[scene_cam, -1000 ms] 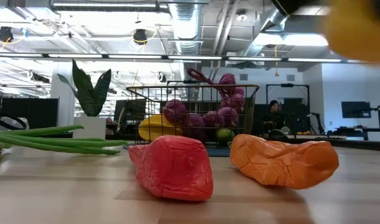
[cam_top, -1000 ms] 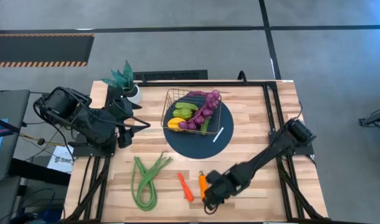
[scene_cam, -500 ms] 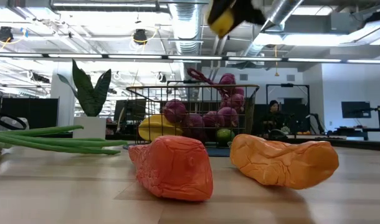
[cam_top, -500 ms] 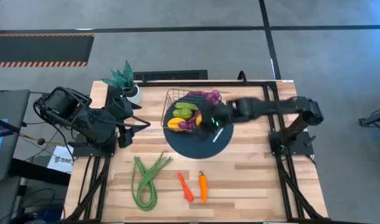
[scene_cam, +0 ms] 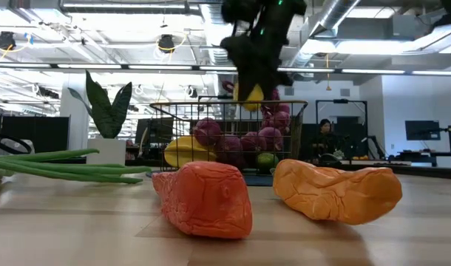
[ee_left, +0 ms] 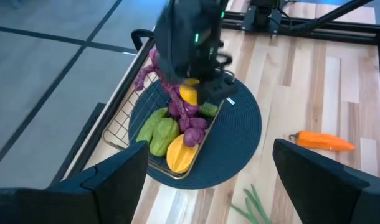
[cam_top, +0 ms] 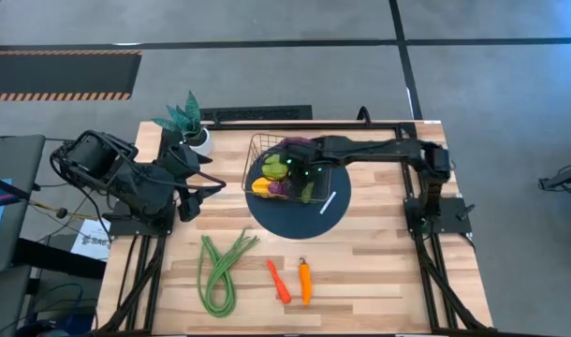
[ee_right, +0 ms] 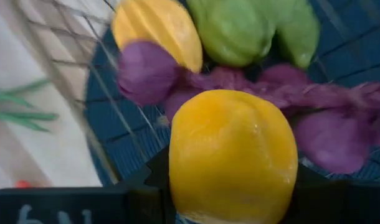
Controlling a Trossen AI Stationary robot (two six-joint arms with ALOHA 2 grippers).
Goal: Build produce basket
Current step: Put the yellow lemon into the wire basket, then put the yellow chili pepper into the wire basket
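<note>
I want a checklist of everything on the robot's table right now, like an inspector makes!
Surface: wooden table, dark blue mat under basket.
Job's things: wire basket holds purple onions, green fruits, a yellow fruit; green beans, red pepper, orange pepper lie outside.
Clutter: potted plant, white strip.
Grippers: right gripper over the basket holding lemon; left gripper open, waiting beside the plant.
Cables: some at the table's left edge.
Surroundings: person far behind.

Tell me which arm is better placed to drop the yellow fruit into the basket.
The right. The right gripper already holds the yellow fruit above the basket; the left gripper waits open off to the side.
</note>
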